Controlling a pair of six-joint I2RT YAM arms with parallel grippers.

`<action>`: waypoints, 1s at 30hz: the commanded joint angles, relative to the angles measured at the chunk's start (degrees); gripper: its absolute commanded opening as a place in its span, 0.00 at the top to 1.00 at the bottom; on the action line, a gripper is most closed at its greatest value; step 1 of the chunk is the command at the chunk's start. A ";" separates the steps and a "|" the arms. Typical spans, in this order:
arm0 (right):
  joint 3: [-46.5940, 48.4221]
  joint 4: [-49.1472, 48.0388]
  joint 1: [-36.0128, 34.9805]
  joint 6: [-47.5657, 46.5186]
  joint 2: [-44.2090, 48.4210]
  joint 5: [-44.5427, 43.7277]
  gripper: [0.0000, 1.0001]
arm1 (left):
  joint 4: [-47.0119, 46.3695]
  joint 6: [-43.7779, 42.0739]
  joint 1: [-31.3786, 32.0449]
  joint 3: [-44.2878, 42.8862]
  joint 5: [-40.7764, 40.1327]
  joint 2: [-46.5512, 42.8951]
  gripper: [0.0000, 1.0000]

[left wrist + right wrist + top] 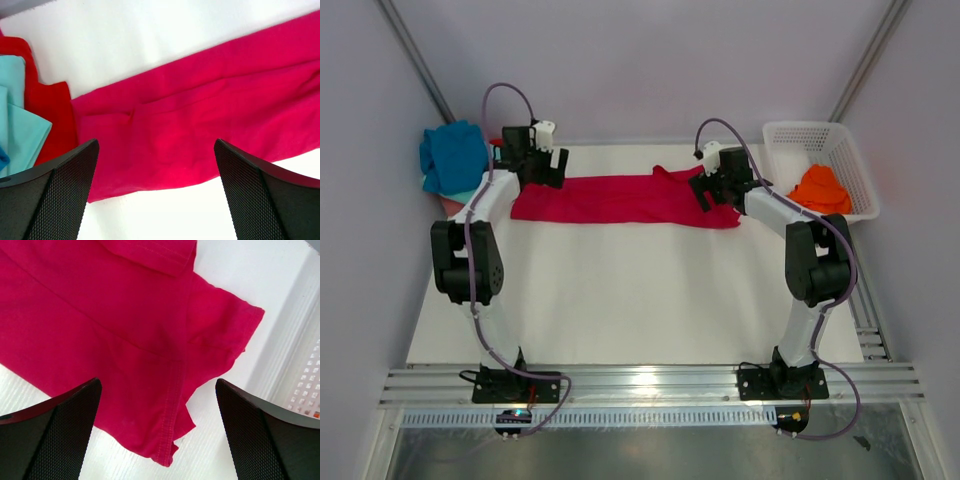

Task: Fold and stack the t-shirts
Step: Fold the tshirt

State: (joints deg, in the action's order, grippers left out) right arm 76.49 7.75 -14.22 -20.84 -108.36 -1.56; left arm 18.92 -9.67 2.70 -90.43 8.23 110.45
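Top external view: both arms reach forward with elbows bent. The left pincer (544,172) and right pincer (710,192) hang released, gaping, over opposite ends of the crimson t-shirt (620,200), which lies stretched across the counter (640,290).

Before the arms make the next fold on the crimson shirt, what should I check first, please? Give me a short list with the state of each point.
1. The left pincer is open and empty: ok.
2. The right pincer is open and empty: ok.
3. Each pincer is above one end of the crimson shirt: ok.
4. The shirt's right end is smooth: not ok, a flap is folded over beside the sleeve.
5. The shirt's left end is free of the red shirt beside it: cannot tell, their edges meet.
6. The orange shirt is out of the way in the basket: ok.
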 commanded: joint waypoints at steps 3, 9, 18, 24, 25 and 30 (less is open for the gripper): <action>-1.25 0.52 -0.46 -0.87 2.97 3.24 0.00 | 1.65 -0.61 -0.24 1.65 1.71 -1.82 0.01; -0.55 0.07 -0.46 -1.84 1.13 1.83 0.00 | 0.86 -0.09 -0.24 1.75 1.70 0.46 0.01; 4.63 1.56 -0.46 -2.36 -3.17 -2.12 0.01 | 0.68 -0.26 -0.24 0.17 2.84 4.59 0.01; 8.15 3.94 -0.46 -2.36 -5.90 -3.97 0.01 | 2.44 0.00 -0.24 -2.72 4.60 8.10 0.01; 8.85 4.29 -0.46 -2.45 -6.16 -4.50 0.00 | 2.61 0.09 -0.24 -3.17 4.69 8.63 0.01; 12.10 9.64 -0.46 -2.19 -8.36 -4.41 0.01 | 6.12 0.62 -0.24 -7.21 5.39 12.32 0.01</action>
State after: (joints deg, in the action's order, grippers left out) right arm 84.75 13.98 -14.31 -22.79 -115.90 -4.99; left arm 22.72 -9.41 2.70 -93.86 11.86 121.43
